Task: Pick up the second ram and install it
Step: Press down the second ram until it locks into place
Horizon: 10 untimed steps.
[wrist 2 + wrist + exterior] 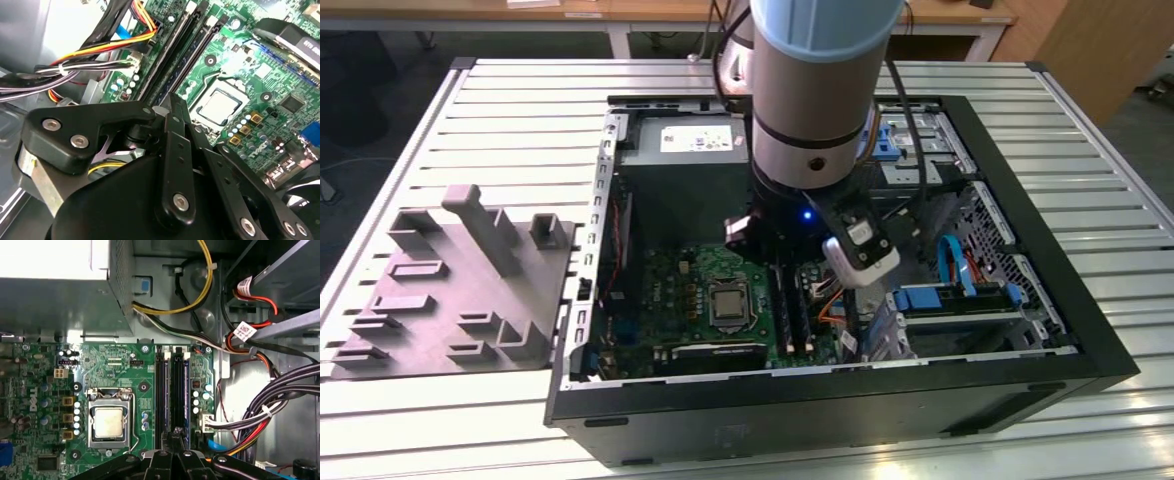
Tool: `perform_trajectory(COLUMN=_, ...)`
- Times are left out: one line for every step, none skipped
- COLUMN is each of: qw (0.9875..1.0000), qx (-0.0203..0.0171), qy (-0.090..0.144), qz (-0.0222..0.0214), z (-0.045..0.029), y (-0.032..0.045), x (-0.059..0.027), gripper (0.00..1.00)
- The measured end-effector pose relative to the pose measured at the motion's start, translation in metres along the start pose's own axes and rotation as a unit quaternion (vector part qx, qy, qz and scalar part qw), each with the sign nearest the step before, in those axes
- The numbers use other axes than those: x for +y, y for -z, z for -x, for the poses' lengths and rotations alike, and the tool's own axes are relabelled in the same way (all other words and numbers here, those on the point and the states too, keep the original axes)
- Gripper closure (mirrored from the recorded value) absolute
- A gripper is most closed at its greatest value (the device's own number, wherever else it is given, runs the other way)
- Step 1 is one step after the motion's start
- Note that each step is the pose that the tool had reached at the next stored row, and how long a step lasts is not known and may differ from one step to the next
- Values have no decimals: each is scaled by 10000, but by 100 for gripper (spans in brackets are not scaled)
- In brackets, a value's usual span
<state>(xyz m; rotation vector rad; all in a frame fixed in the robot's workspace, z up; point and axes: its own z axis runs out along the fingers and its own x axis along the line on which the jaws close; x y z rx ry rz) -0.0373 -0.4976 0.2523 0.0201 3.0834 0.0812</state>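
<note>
**End effector at RAM slots, inside the case**

End effector (175, 436) is clenched, fingertips (172, 102) drawn together above the second ram (181, 390). The ram stands on edge in its slot on the motherboard (115, 365), beside the CPU socket (109, 421). Can't tell if it's actually pinched. The computer case (854, 400) lies open on the table (454, 420).

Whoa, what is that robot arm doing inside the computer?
The robot arm has reached down into an open computer case lying on a slatted metal table. Its gripper is right above the long black memory slots on the green motherboard, next to the square silver processor. In both wrist views the fingers come together into a narrow tip over those slots. Bundles of coloured cables run alongside.
</note>
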Motion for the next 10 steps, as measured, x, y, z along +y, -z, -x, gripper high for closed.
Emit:
perform_trajectory(qw=10000, qx=0, qy=0, qz=-1, z=0, y=9, x=1, gripper=90)
perform_trajectory(qw=10000, qx=0, qy=-1, qz=0, z=0, y=17, x=2, gripper=90)
perform_trajectory(qw=10000, qx=0, qy=-1, qz=1, z=0, y=23, x=3, gripper=90)
perform_trajectory(qw=10000, qx=-1, qy=-1, qz=2, z=0, y=22, x=3, gripper=90)
perform_trajectory(qw=10000, qx=-1, qy=-1, qz=2, z=0, y=23, x=3, gripper=90)
perform_trajectory(qw=10000, qx=-1, qy=-1, qz=2, z=0, y=23, x=3, gripper=90)
perform_trajectory(qw=10000, qx=0, qy=-1, qz=1, z=1, y=24, x=3, gripper=90)
perform_trajectory(qw=10000, qx=0, qy=-1, qz=1, z=1, y=25, x=3, gripper=90)
perform_trajectory(qw=10000, qx=0, qy=-1, qz=1, z=1, y=25, x=3, gripper=90)
perform_trajectory(qw=10000, qx=0, qy=-1, qz=1, z=1, y=25, x=3, gripper=90)
